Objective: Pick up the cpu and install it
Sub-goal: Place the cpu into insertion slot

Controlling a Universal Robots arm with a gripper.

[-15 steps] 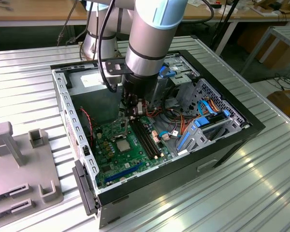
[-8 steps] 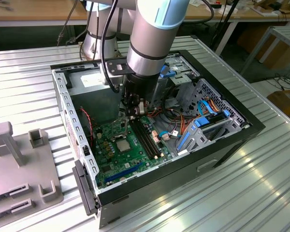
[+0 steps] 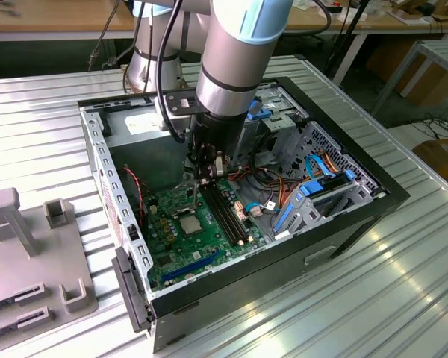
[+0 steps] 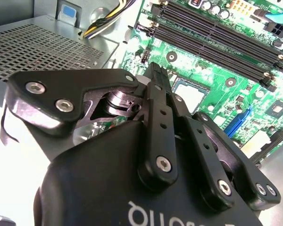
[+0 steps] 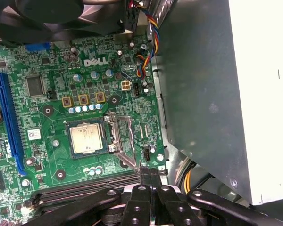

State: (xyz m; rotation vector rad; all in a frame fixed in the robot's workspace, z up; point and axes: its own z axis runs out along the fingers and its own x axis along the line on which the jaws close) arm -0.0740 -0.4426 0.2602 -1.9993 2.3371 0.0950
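Your gripper (image 5: 150, 175) was closed, its fingers pressed together with nothing between them. In the exterior view it (image 3: 207, 177) hung low inside the open case (image 3: 373, 195), over the green board (image 3: 181, 242), near the end of the black memory slots (image 3: 228, 215). The cpu (image 5: 86, 138) was already sitting in its socket (image 5: 70, 151) on the board, as you saw in both wrist views (image 4: 192, 96). The metal lid (image 5: 123, 139) of the socket stood open, just beside the cpu. The gripper was near the cpu but did not touch it. The case stood on the ribbed desk (image 3: 388, 291).
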